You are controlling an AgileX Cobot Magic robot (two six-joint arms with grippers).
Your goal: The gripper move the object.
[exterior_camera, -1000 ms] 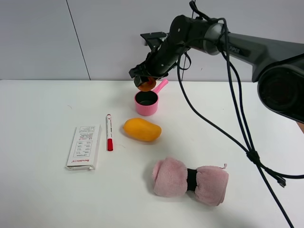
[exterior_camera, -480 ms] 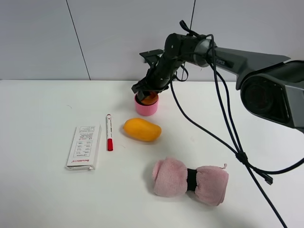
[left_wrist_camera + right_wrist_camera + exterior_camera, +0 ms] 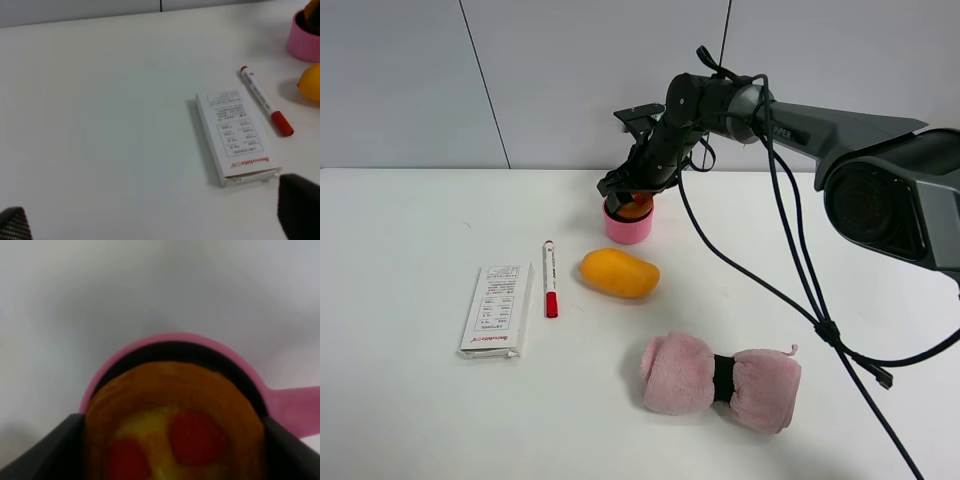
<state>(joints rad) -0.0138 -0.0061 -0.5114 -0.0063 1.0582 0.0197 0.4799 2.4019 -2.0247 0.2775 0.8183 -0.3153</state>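
Tart (image 3: 172, 425) sat gripped between the closed jaws of the right gripper (image 3: 632, 197), pinched at its crust from either side and poised just over the mouth of the pink saucepan (image 3: 627, 230) directly beneath them. That side grip probably kept it level for release into the pan. The left gripper (image 3: 156, 215) stood spread wide and empty.

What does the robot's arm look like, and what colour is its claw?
The right arm is dark grey-black: smooth rounded tubes joined by chunky joints. Black cables trail from it. The right gripper at its end is a black two-fingered claw. Of the left gripper, only two dark fingertips show.
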